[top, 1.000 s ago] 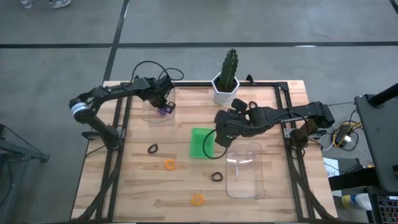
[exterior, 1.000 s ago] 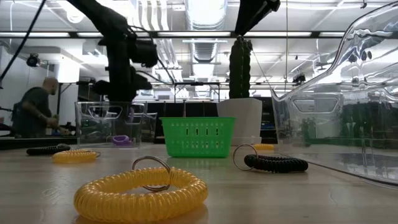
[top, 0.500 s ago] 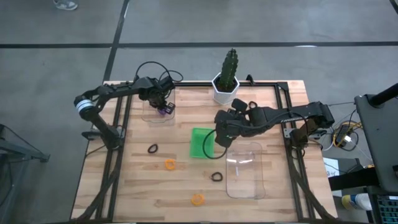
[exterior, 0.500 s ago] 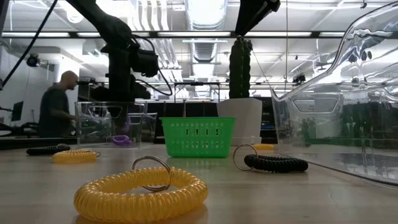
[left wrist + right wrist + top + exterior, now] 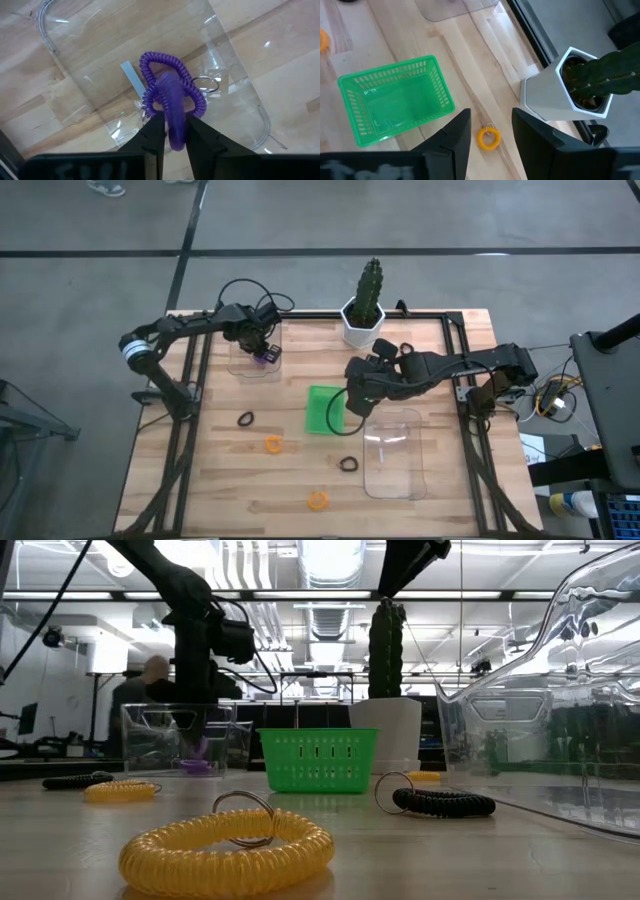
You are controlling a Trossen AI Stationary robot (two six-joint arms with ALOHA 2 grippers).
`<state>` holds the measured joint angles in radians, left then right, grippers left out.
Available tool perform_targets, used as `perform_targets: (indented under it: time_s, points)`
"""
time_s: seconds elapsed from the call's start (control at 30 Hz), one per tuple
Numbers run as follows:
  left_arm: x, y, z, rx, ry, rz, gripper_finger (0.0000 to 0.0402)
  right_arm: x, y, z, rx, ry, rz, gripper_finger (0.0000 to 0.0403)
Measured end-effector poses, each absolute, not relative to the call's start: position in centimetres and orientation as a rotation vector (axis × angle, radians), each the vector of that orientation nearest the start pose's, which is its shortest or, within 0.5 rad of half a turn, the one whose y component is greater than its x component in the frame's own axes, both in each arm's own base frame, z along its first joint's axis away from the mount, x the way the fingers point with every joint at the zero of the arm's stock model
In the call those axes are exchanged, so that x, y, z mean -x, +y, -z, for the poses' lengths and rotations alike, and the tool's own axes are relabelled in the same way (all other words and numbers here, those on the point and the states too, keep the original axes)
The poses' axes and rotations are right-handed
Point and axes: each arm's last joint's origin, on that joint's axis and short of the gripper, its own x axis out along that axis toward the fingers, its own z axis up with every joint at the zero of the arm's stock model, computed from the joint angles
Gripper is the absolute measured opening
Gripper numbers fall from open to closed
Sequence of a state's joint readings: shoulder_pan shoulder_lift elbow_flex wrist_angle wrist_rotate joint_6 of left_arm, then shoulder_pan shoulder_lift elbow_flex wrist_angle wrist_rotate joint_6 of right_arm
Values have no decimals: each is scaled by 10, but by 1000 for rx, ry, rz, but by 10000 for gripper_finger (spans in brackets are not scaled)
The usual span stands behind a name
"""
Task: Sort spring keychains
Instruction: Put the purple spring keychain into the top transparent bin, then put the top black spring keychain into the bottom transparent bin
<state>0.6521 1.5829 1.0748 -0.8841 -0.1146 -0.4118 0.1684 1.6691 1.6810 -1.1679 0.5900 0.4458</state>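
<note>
My left gripper w/ jaws narrow round purple keychain over clear tray; right gripper part open, empty. Orange, black ones unsorted.

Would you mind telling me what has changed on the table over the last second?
The left arm shifted slightly over the far-left clear tray. In the wrist view its claw has a purple keychain between its fingers above another purple one in the tray; whether it has let go I cannot tell. The right claw near the green basket, the loose keychains and the cactus stayed put.
</note>
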Motion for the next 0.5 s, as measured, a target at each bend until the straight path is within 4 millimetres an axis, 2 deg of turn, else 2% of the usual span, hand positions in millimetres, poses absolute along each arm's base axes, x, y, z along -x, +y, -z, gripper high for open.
perform_targets:
  time_s: [0.37, 0.5]
  points:
    - [-223, 175, -207, 695, 1237, -916, 69, -325, 39, -345, 34, 970, 593, 130]
    - [-224, 175, -221, 682, 1188, -911, 69, -321, 39, -343, 64, 1017, 586, 135]
